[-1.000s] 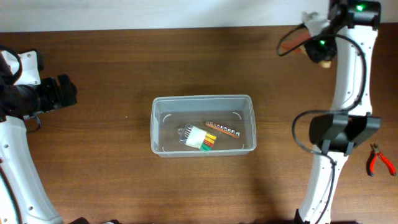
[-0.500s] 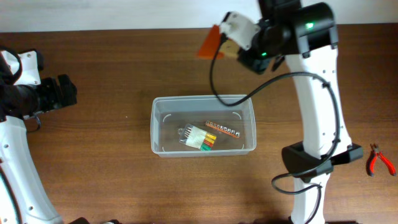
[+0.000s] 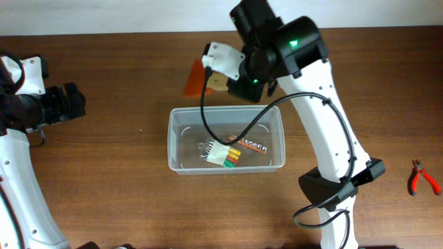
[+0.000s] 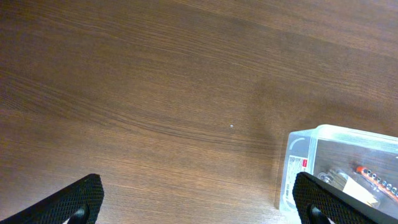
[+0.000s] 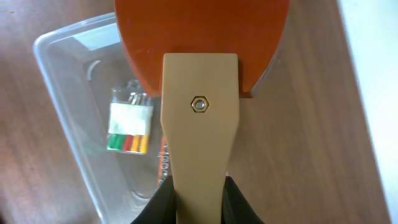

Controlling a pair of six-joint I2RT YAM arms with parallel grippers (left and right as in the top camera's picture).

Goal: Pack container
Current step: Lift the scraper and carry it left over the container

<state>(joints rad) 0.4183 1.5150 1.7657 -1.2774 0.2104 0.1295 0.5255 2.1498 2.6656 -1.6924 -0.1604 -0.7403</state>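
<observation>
The right end effector [image 5: 200, 202] is clamped on the tan handle of an orange-bladed scraper [image 5: 199, 56], raised near the far side of the container [image 3: 172, 142], which sits mid-way across the table [image 3: 104, 180]. The left end effector [image 4: 202, 200] stands wide and empty.

Robot lab / test bench, prob.: white left arm [image 3: 15, 173] & right arm [image 3: 331, 138] w/ loose cables at a plain wood table [image 3: 104, 180]; hand tools about – red pliers [image 3: 423, 178], scraper [image 3: 196, 78] – plus clear container [image 3: 173, 138] of small bits.
</observation>
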